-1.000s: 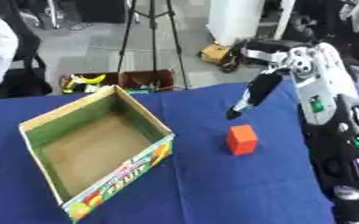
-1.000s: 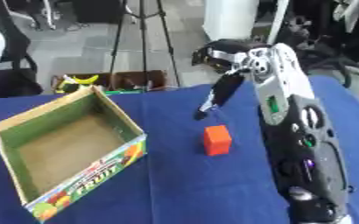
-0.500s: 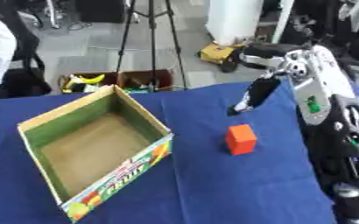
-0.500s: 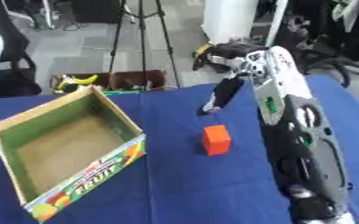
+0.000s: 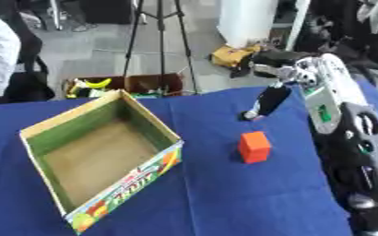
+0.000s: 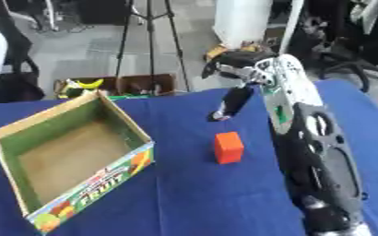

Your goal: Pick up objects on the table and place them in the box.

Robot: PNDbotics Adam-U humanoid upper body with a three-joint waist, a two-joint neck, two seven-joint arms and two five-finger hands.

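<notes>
right hand has moved slightly down: it hangs beyond the orange block, finger spread indistinct, box empty.

Blue table lies bare between the open cardboard box and the orange block; passage there is unobstructed; the box mouth is open from above, its walls upright; the right hand hangs beyond the block, fingers pointing left, apart from it; the right arm fills the table's right side.
</notes>
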